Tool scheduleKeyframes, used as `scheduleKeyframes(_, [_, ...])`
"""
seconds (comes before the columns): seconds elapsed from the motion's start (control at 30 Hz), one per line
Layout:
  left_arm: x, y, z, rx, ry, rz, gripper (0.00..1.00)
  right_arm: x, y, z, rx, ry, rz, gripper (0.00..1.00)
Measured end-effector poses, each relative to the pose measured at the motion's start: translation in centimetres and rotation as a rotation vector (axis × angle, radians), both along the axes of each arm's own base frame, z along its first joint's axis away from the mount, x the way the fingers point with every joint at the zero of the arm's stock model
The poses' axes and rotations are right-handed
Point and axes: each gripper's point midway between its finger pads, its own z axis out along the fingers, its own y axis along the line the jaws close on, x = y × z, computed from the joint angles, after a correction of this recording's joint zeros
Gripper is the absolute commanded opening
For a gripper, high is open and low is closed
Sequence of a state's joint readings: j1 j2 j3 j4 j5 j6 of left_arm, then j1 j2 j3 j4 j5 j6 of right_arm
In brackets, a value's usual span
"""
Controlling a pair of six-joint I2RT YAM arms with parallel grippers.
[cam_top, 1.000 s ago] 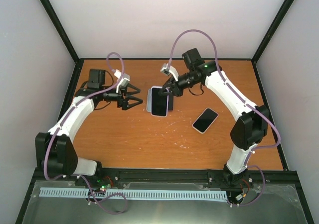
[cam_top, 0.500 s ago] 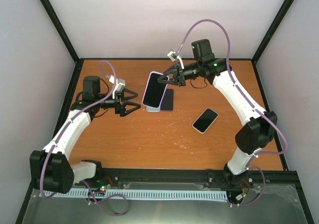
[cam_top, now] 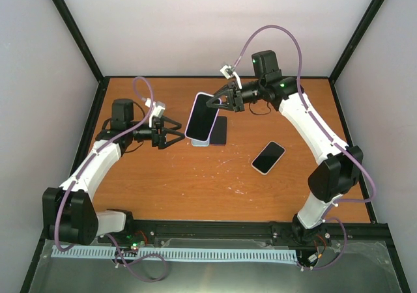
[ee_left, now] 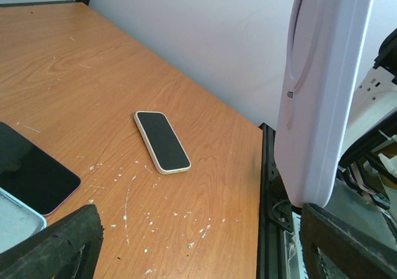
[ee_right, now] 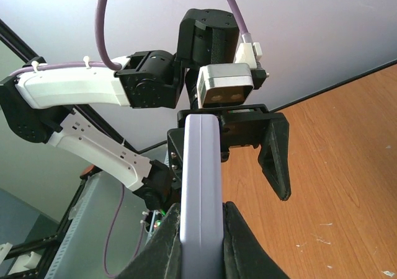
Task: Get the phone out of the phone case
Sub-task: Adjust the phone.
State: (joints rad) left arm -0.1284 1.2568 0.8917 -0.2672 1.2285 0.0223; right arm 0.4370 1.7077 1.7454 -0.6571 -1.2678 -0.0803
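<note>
The phone in its lavender phone case [cam_top: 202,116] hangs tilted above the table, dark screen up, with my right gripper [cam_top: 219,103] shut on its far end. In the right wrist view the case's edge [ee_right: 201,180] stands pinched between both fingers [ee_right: 164,245]. My left gripper [cam_top: 176,131] is open just left of the held phone, apart from it. The left wrist view shows the case's back [ee_left: 322,93] hanging at the right, above the right finger [ee_left: 347,242]; nothing lies between the fingers.
Under the held phone a dark bare phone [cam_top: 219,130] and a light blue empty case [cam_top: 198,142] lie on the wooden table [cam_top: 195,182]. A phone in a cream case [cam_top: 268,157] lies to the right. White specks dot the wood. Black frame rails border the table.
My right gripper has lifted the lavender-cased phone off the table and tilted it up. My left gripper has barely moved, its jaws still open.
</note>
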Motion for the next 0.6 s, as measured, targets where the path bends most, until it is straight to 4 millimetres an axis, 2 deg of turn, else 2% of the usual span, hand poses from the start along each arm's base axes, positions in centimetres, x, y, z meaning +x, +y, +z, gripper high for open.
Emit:
scheduleKeyframes(0.2, [-0.4, -0.2, 0.4, -0.023, -0.008, -0.027, 0.86, -0.1, -0.1, -0.2, -0.002, 0.005, 0.000, 0.03])
scheduleKeyframes(0.47, [-0.6, -0.5, 1.1, -0.043, -0.046, -0.045, 0.79, 0.0, 0.0, -0.9, -0.012, 0.026, -0.004, 0.03])
scheduleKeyframes(0.6, [-0.3, -0.6, 0.7, -0.032, -0.040, -0.039, 0.76, 0.0, 0.0, -0.9, -0.013, 0.027, -0.005, 0.03])
